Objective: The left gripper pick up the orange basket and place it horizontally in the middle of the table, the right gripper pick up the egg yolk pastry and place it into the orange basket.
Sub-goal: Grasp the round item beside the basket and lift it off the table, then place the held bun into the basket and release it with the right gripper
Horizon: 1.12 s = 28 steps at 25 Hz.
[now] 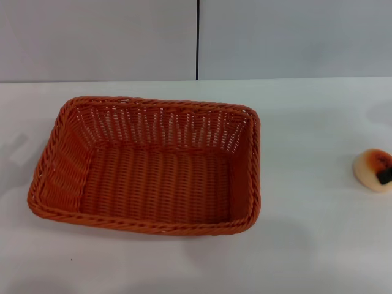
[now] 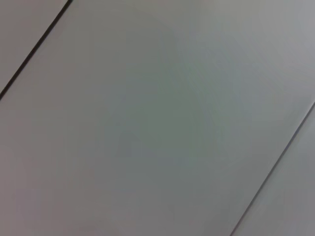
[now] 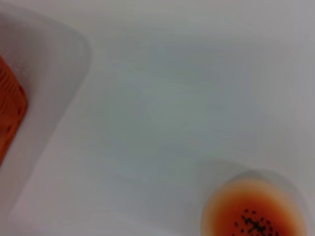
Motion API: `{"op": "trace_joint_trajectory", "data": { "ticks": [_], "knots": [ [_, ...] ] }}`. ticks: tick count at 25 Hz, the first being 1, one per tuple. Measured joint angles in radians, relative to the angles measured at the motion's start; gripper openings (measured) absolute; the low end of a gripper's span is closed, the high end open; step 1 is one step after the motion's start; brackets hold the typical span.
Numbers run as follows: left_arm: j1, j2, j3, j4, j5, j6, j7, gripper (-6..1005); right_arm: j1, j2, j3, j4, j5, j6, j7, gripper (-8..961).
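Observation:
The orange basket (image 1: pixel 252 177) lies flat and empty on the white table (image 1: pixel 312 245), its long side running left to right, a little left of the middle. A corner of the basket (image 3: pixel 10 110) also shows in the right wrist view. The egg yolk pastry (image 1: pixel 371 169) sits on the table at the far right edge of the head view, well apart from the basket, with dark specks on its orange-brown top. The right wrist camera looks down on the pastry (image 3: pixel 253 214) from above. Of the grippers, only a black fingertip of the right one shows, at the pastry in the head view.
A grey panelled wall (image 1: pixel 98 37) with a dark vertical seam (image 1: pixel 197 40) stands behind the table. The left wrist view holds only grey wall panels (image 2: pixel 162 123). Bare tabletop lies between basket and pastry.

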Motion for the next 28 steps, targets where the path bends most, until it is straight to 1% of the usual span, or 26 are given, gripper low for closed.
{"op": "trace_joint_trajectory", "data": {
  "ticks": [4,5,6,8,9,10,11,12,14,15,16,19,23,26,28],
  "knots": [
    [0.0,0.0,0.0,0.0,0.0,0.001,0.0,739,-0.003,0.0,0.015,-0.082,0.021,-0.051,0.001,93],
    [-0.001,0.0,0.0,0.0,0.0,0.001,0.0,739,0.0,0.0,0.019,-0.154,0.027,-0.094,0.003,72],
    [-0.002,0.0,0.0,0.0,0.0,0.001,0.0,739,0.0,0.0,0.019,-0.154,0.027,-0.094,0.003,58],
    [-0.003,0.0,0.0,0.0,0.0,0.002,0.0,738,0.01,0.006,0.022,-0.247,0.043,-0.138,0.006,31],
    [-0.007,0.0,0.0,0.0,0.0,0.003,0.0,738,0.015,0.008,0.021,-0.275,0.057,-0.15,0.006,30],
    [-0.007,0.0,0.0,0.0,0.0,0.003,0.0,738,0.034,0.009,0.016,-0.315,0.12,-0.174,0.006,29],
    [-0.009,-0.001,0.001,-0.001,0.0,0.003,-0.001,738,0.034,0.009,0.016,-0.315,0.12,-0.174,0.006,28],
    [-0.012,-0.001,0.002,-0.006,0.0,0.004,-0.001,738,0.049,0.007,0.01,-0.318,0.169,-0.18,0.002,27],
    [-0.012,-0.001,0.002,-0.006,0.0,0.004,-0.001,738,0.074,0.003,-0.006,-0.295,0.256,-0.183,-0.02,25],
    [-0.015,0.0,0.002,-0.017,0.0,0.007,-0.001,738,0.101,0.003,-0.027,-0.254,0.34,-0.184,-0.061,25],
    [-0.017,0.0,0.002,-0.024,0.0,0.011,-0.001,738,0.101,0.003,-0.027,-0.254,0.34,-0.184,-0.061,25],
    [-0.017,0.0,0.002,-0.026,0.0,0.018,0.0,738,0.136,0.013,-0.058,-0.19,0.462,-0.185,-0.134,24],
    [-0.014,-0.001,0.006,-0.027,0.0,0.021,0.002,739,0.173,0.022,-0.139,-0.096,0.613,-0.188,-0.202,22],
    [-0.012,-0.002,0.007,-0.027,0.001,0.021,0.01,739,0.19,0.031,-0.186,-0.036,0.664,-0.181,-0.24,21],
    [-0.011,-0.003,0.008,-0.028,0.002,0.02,0.014,739,0.201,0.04,-0.196,0.014,0.674,-0.163,-0.273,21]
  ]
}}
